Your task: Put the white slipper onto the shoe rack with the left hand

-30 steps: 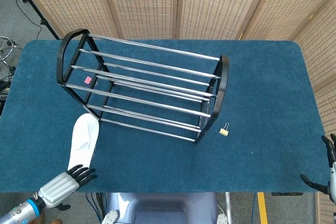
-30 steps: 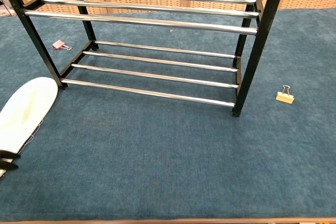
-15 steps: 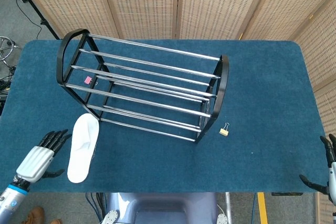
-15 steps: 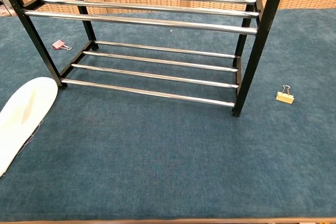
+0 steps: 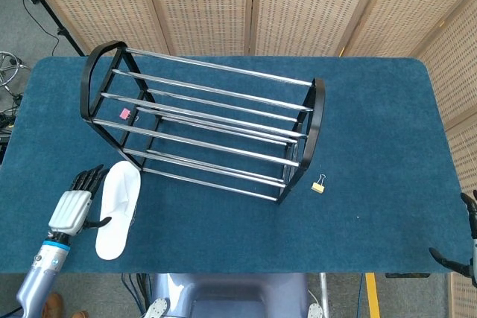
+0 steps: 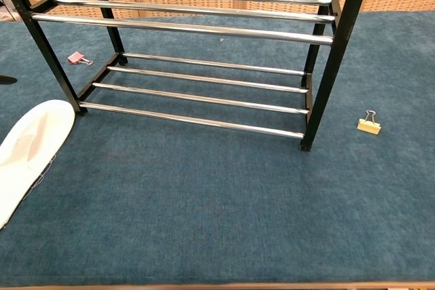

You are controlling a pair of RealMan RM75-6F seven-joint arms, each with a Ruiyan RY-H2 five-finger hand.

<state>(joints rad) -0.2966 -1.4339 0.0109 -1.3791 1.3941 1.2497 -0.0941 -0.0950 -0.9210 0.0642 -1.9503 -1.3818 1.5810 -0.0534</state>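
Note:
The white slipper (image 5: 118, 210) lies flat on the blue table, toe towards the shoe rack (image 5: 203, 126), just off the rack's near-left corner. In the chest view the slipper (image 6: 27, 152) shows at the left edge. My left hand (image 5: 75, 207) hovers open right beside the slipper's left side, fingers spread and pointing away from me, thumb reaching towards the slipper; it holds nothing. Only a dark fingertip (image 6: 7, 80) of it shows in the chest view. My right hand (image 5: 468, 247) sits at the table's near-right edge, open and mostly cut off.
A pink binder clip (image 5: 125, 114) lies under the rack's left end. A yellow binder clip (image 5: 319, 183) lies on the table (image 5: 373, 132) near the rack's right foot. Wicker screens stand behind the table.
My left hand swung from the slipper's near end out to the left, then came forward and in, close beside the slipper's left side. The slipper stayed where it was. The right hand barely moved.

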